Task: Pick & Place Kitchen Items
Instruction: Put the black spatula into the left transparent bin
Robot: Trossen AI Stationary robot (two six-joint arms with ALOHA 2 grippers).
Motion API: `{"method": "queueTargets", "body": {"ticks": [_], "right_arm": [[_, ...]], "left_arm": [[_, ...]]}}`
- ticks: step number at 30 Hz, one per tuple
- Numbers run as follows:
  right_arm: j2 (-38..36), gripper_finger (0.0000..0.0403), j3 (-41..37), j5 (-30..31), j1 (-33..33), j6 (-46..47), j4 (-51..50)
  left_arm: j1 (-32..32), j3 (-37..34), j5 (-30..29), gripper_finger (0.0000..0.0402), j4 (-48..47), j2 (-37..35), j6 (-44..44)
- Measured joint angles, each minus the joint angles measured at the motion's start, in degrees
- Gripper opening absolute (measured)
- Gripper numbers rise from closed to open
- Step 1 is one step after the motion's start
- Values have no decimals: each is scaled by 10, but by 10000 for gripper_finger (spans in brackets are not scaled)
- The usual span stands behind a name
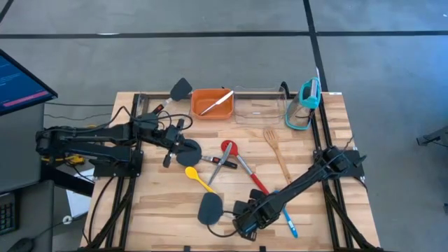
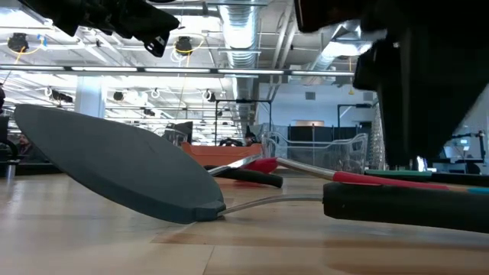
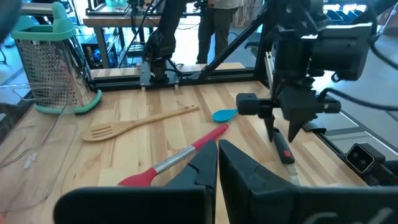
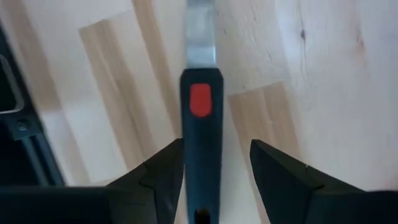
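Now, right tool (image 4: 216, 171) low at near table (image 1: 168, 210) edge, fingers spread either side of black spatula handle (image 4: 200, 137) w/ red dot; not pinching. Spatula blade (image 1: 210, 207) tilted up off table. Left tool (image 3: 217, 168) pressed together, nothing held, facing red spoon (image 1: 228, 148) & wooden fork (image 1: 276, 148) mid-table. Knife in orange bin (image 1: 203, 108).

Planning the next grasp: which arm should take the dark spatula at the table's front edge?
Right. The right gripper has open jaws straddling the dark spatula's handle. The left gripper is shut, farther back over the table.
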Motion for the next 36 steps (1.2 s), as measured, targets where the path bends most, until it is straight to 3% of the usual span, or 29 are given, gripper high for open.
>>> {"method": "queueTargets", "body": {"ticks": [9, 27, 31, 36], "right_arm": [[0, 180, -38, -6, 3, 14, 63], [33, 185, -41, -16, 4, 22, 81], [25, 161, -42, -6, 4, 22, 79], [18, 96, -45, -3, 4, 19, 77]], "left_arm": [[0, 0, -2, 2, -4, 0, 0], [0, 0, -2, 2, -7, 0, 0], [0, 0, -2, 2, -7, 0, 0], [0, 0, -1, 2, -7, 0, 0]]}}
